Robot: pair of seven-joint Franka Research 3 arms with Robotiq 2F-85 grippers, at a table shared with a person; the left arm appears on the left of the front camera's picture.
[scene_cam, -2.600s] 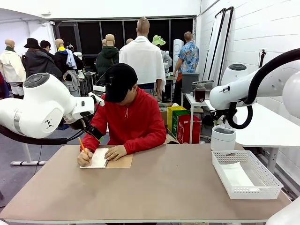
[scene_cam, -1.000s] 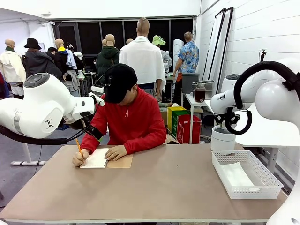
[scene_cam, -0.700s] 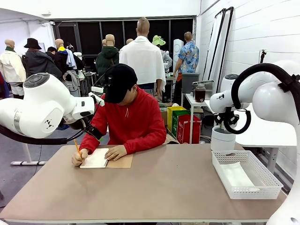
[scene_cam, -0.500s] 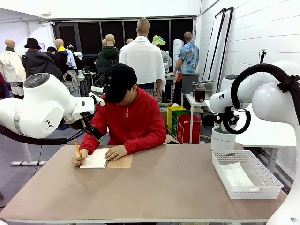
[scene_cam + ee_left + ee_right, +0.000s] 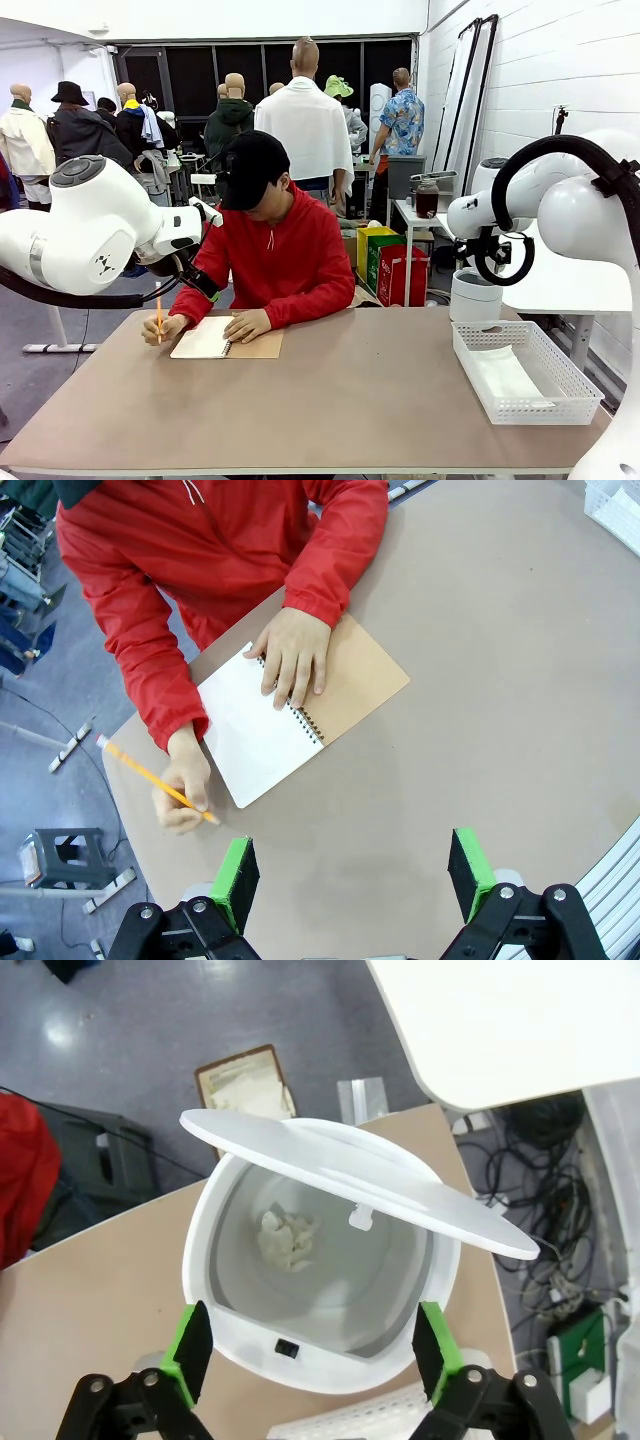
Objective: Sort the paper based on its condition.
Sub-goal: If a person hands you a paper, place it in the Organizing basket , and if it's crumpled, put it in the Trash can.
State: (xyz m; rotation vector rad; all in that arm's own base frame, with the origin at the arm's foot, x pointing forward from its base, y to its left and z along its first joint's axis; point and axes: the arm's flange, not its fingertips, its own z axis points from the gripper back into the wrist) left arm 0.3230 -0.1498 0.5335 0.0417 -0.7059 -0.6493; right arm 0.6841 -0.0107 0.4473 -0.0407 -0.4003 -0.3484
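With the crumpled white paper ball [image 5: 288, 1240] lying in the round white lidded plastic bin [image 5: 232, 1270] at frame centre, the right gripper [image 5: 310, 1332], spread wide and empty, is best lifted straight up, clear of the tilted lid [image 5: 400, 1198].

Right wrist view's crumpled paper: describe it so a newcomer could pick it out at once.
At the table's far right corner, just beyond the white mesh basket, is a round white bin with its lid tipped open. At its bottom lies the crumpled paper, a small balled-up white wad. Unlike the flat sheet in the basket, it is scrunched.
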